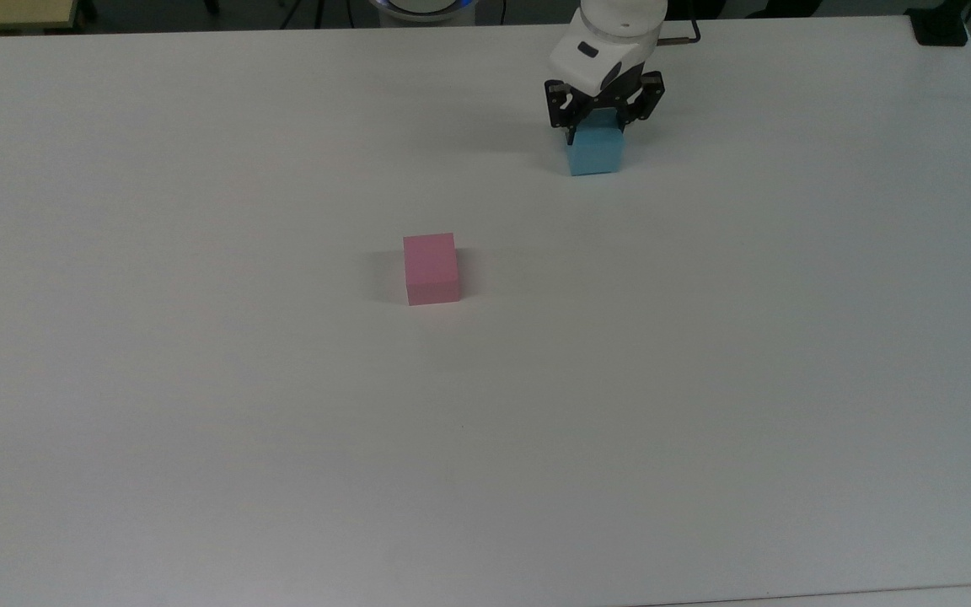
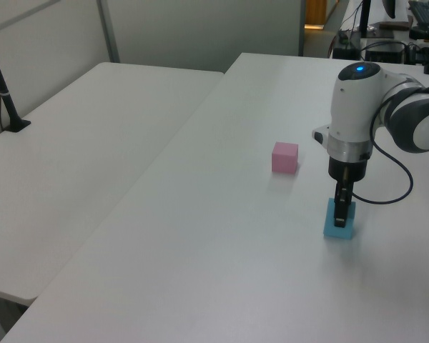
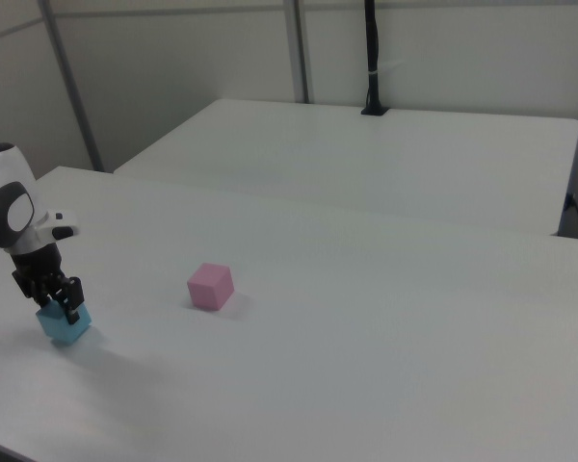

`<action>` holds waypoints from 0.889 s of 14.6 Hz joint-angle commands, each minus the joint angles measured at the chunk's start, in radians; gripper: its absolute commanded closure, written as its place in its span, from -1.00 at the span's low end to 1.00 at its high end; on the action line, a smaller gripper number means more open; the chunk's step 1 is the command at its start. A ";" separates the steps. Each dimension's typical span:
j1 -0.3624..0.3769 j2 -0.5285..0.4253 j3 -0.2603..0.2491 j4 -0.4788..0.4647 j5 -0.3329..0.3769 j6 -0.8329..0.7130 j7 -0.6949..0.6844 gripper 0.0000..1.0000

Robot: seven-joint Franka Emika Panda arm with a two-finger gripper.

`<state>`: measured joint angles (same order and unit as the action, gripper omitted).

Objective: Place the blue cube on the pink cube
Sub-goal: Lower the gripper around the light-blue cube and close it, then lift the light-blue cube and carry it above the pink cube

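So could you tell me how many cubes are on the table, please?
2. The blue cube sits between the pincer's fingers at the top view's upper right; the pink cube stands alone near the middle.

In the top view, one cube (image 1: pixel 431 268) sits on the surface (image 1: pixel 199 421) left of centre. The other cube (image 1: pixel 596 152) sits at upper right, well apart, with the pincer (image 1: pixel 597 124) directly over it.

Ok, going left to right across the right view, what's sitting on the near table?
The end effector clamped on the blue cube → the pink cube, standing apart on the white table.
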<state>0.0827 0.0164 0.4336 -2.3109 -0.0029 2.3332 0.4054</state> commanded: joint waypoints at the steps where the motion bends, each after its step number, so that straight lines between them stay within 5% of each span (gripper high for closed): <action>1: -0.007 0.000 -0.001 0.054 -0.017 -0.061 0.041 0.19; 8: -0.110 0.000 -0.012 0.252 -0.017 -0.287 -0.034 0.17; 13: -0.109 -0.004 -0.201 0.441 -0.017 -0.449 -0.288 0.17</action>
<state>-0.0386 0.0125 0.3164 -1.9614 -0.0091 1.9647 0.2300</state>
